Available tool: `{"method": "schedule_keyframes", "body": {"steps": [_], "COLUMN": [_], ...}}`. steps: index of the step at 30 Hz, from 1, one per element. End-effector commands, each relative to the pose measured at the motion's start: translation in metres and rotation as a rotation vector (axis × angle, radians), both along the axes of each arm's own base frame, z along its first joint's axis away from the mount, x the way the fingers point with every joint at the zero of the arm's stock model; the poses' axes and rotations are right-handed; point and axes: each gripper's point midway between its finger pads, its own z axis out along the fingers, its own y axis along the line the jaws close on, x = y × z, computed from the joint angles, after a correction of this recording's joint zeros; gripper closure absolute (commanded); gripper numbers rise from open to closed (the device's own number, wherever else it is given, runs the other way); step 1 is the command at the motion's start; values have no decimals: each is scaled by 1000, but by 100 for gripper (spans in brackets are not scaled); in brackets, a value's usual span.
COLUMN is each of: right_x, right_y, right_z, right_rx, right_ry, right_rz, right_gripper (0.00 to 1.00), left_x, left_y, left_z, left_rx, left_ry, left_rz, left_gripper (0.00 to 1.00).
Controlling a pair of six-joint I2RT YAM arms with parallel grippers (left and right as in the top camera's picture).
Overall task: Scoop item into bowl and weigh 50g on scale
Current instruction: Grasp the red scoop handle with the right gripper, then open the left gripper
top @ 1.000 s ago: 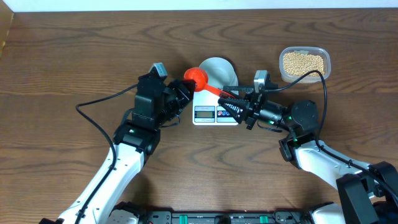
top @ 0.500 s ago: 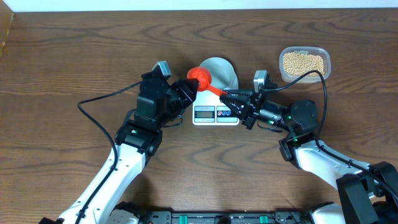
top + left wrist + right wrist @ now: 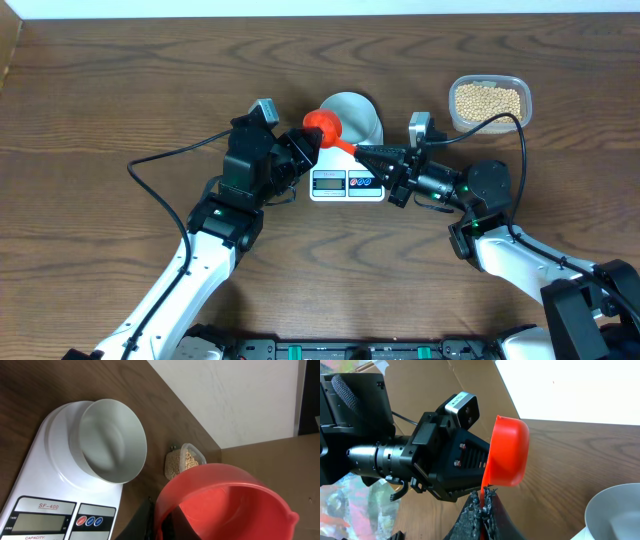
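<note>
A red scoop (image 3: pixel 322 125) hangs just left of the pale bowl (image 3: pixel 352 114), which stands empty on the white scale (image 3: pixel 346 183). My left gripper (image 3: pixel 303 146) is shut on the scoop's cup rim (image 3: pixel 165 510). My right gripper (image 3: pixel 363 152) is shut on the scoop's thin handle (image 3: pixel 484 491), so both arms hold it. The scoop's cup (image 3: pixel 227 505) is empty. The tan beans (image 3: pixel 488 100) lie in a clear tub at the back right, also seen in the left wrist view behind the bowl (image 3: pixel 112 440). The scale (image 3: pixel 35 475) shows its display and buttons.
The clear plastic tub (image 3: pixel 520 84) stands right of the scale, near the right arm's cable (image 3: pixel 498 122). The left arm's cable (image 3: pixel 165 160) loops over the wooden table (image 3: pixel 120 90). A cardboard edge shows at the far left (image 3: pixel 8 50).
My right gripper's jaws have closed onto the scoop's handle. The left gripper and scoop have shifted slightly right and back, towards the bowl.
</note>
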Motion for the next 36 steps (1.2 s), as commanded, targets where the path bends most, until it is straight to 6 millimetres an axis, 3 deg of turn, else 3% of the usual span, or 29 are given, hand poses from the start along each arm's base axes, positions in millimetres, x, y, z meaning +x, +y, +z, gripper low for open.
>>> {"method": "schedule_keyframes", "body": {"steps": [1, 23, 29, 36], "right_x": [-3, -3, -3, -3], "right_y": [5, 5, 5, 5], "right_z": [6, 6, 6, 6], "right_rx": [4, 3, 3, 3], "right_ry": [-18, -18, -18, -18], "right_rz": [33, 36, 36, 36], "right_gripper": [99, 99, 87, 91], "left_x": [0, 0, 0, 0], "left_y": [-7, -6, -6, -7], "left_z": [14, 14, 14, 14], "left_rx": [-1, 1, 1, 0], "left_ry": [-40, -40, -41, -41], "left_rz": [-26, -20, -20, -23], "left_gripper": [93, 93, 93, 93]}}
